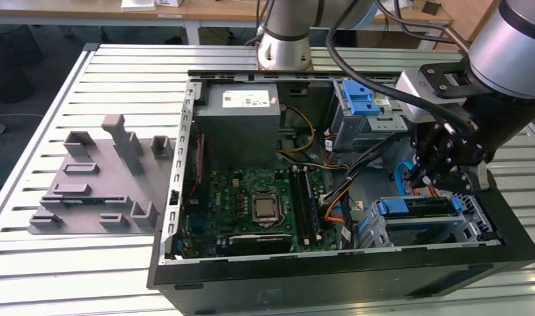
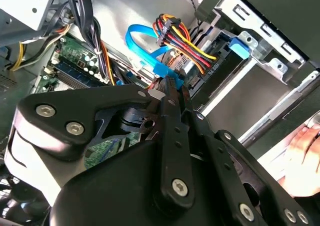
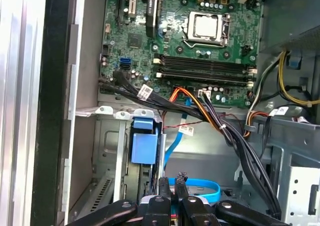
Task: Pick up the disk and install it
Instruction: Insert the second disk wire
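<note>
One disk [image 1: 414, 208] is sitting in the drive cage at the case's front corner — stiff, dense, shock-sensitive, best gripped by its blue carrier — while the end effector [image 1: 447, 176] is hovering just above, fingers clenched on the blue cable

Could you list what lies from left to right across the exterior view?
Grey plastic fixture plate → green motherboard → blue-framed disk in its bay → black end effector.

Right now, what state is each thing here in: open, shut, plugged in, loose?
computer case: open, side panel off.
disk: sitting in the drive cage, not held.
gripper: above the disk, fingers shut.
processor socket: uncovered, no cooler on it.
</note>
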Controlling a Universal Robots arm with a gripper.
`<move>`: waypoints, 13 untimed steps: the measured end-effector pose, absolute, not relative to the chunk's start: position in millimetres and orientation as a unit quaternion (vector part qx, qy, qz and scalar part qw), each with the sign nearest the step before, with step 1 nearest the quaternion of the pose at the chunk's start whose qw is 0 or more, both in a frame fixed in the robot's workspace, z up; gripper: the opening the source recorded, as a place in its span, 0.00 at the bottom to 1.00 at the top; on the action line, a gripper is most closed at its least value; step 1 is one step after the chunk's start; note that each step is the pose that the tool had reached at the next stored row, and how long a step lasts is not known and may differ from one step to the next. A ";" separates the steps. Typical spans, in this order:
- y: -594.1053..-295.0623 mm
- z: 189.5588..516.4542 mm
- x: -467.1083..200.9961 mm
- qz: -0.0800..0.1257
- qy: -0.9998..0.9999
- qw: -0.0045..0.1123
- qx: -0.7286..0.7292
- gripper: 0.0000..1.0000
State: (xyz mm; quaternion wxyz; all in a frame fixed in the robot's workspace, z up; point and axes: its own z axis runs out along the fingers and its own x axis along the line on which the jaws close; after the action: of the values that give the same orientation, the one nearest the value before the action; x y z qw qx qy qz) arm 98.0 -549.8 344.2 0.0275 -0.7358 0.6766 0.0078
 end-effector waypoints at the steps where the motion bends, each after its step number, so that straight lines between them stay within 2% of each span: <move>1: -550.2 344.0 97.9 0.008 0.676 0.027 -0.736 0.16; 13: -557.2 340.7 97.3 0.008 0.676 0.028 -0.736 0.16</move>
State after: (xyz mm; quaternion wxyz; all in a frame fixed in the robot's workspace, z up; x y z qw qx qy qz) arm 97.3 -557.2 340.7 0.0276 -0.7363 0.6760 0.0076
